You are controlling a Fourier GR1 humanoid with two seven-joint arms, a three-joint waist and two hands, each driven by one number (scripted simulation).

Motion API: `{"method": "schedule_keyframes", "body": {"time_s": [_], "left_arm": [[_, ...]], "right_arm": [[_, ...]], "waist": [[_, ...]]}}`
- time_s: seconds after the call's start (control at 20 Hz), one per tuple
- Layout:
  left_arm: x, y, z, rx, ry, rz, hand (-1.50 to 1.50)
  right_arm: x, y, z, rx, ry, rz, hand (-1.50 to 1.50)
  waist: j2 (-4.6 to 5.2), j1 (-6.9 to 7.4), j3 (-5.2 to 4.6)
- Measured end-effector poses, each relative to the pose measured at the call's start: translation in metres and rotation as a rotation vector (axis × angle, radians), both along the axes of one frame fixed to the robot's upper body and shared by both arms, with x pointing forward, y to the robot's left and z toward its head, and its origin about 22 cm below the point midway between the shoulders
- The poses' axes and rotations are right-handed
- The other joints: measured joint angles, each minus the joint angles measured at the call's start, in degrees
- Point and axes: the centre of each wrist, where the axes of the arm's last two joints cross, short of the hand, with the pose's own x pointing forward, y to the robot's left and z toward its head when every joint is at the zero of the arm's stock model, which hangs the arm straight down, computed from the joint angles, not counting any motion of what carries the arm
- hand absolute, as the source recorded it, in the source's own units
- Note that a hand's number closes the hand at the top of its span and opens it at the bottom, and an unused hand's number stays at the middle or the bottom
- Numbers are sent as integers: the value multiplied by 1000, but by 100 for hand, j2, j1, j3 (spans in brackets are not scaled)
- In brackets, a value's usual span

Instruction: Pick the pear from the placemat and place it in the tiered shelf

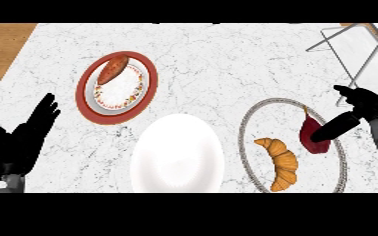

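A dark red pear (311, 139) lies on the right part of a round pale placemat with a grey rim (244, 130), stem pointing up. A croissant (280, 162) lies beside it on the same mat. My right hand (357, 106) comes in from the right edge, open. Its thumb lies across the pear's right side and its fingers spread above the pear, not curled round it. The tiered shelf (347, 47), a thin grey wire frame, stands at the far right corner. My left hand (28, 136) rests open at the lower left, fingers up.
A red round mat (86, 105) at the left holds a patterned plate (122, 90) with a sweet potato (113, 70) on it. A large white bowl (177, 155) sits at the front middle. Wooden floor shows beyond the counter's far left corner.
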Motion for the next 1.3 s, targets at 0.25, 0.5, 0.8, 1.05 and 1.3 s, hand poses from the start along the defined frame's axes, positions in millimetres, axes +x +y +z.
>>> {"method": "schedule_keyframes", "body": {"time_s": [0.25,0.5,0.8,1.05,1.3], "left_arm": [[3,-5,-3,-6,5,-1,0],[1,-1,-1,-2,9,2,0],[-3,-8,-2,-11,8,2,0],[-6,-5,0,-12,4,1,0],[-5,0,5,-8,5,3,0]], "right_arm": [[5,-9,-14,-5,47,6,-150],[7,-19,-36,-24,87,-5,-150],[0,-24,-59,-31,81,0,-150],[5,-23,-79,-23,70,8,-150],[6,-26,-87,1,83,6,150]], "waist": [[2,-8,3],[0,-8,3],[-4,-17,2],[-21,-10,-20],[-43,-14,-47]]}}
